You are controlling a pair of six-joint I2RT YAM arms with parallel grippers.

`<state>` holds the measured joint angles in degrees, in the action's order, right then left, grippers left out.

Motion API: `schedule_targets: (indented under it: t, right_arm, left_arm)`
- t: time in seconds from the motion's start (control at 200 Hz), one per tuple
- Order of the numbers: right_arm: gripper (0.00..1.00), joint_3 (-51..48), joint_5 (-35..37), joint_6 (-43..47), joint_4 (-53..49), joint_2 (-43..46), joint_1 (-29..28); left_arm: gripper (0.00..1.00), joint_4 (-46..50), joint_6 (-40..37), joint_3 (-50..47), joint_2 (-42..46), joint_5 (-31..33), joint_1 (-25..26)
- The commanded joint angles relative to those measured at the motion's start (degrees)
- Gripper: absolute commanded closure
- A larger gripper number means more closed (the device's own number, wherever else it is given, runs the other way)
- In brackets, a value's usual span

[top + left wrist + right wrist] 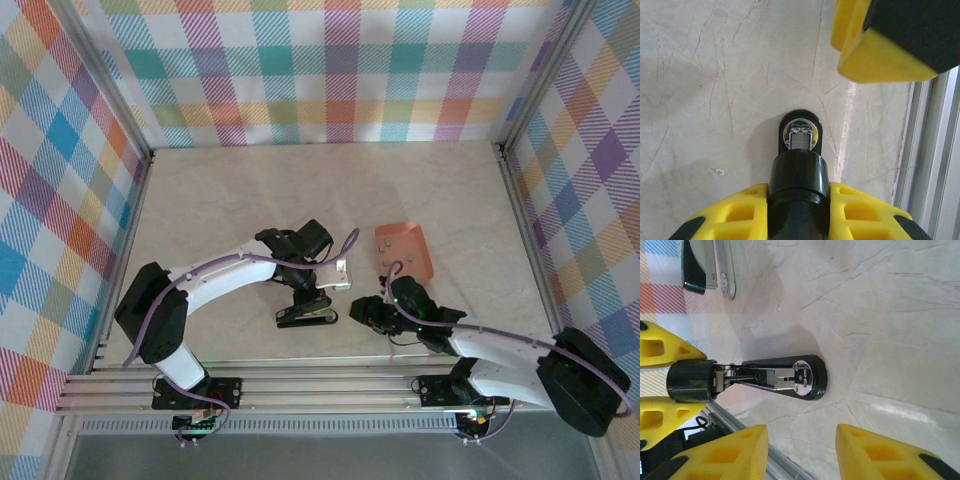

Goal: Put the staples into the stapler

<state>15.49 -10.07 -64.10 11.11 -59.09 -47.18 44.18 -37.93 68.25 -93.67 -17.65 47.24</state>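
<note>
Ideally, with the left gripper (695,381) clamped on the stapler (790,376) at mid-left, the right gripper (800,440), jaws apart below, should pinch staples (387,246) squarely from the orange tray (416,263).

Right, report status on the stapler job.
Left jaws shut on stapler, at its rear. Right jaws open, empty, beside its front. Stapler lying on table; orange tray sits apart, farther back. Nothing seen between right jaws and tray.
</note>
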Motion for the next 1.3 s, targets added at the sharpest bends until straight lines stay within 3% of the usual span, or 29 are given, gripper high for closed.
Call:
schedule_targets:
  t: [0.0,0.17,0.345,0.575,0.985,1.295]
  right_arm:
    - [0.59,1.38,2.68,1.29,-9.7,3.9,0.33]
    - [0.58,3.44,2.37,3.29,-13.4,4.97,0.33]
    - [0.59,4.98,1.97,4.25,-13.45,3.3,0.35]
    - [0.59,4.77,2.9,3.99,-14.21,3.05,0.42]
    - [0.58,4.69,4.8,4.14,-19.69,7.17,0.41]
    - [0.58,5.81,4.75,5.47,-20.41,6.27,0.42]
  left_arm:
    - [0.71,-3.21,1.96,-1.36,-0.31,-4.18,1.18]
    - [0.67,-4.14,2.23,-1.68,0.68,-3.93,1.1]
    - [0.68,-3.59,1.8,-1.36,-0.73,-3.64,1.3]
    - [0.68,-3.14,1.01,-1.81,-3.88,1.32,3.5]
    - [0.69,-4.79,1.54,-2.35,-7.68,3.3,5.67]
    - [0.48,-5.78,2.42,-2.94,-1.84,4.44,5.71]
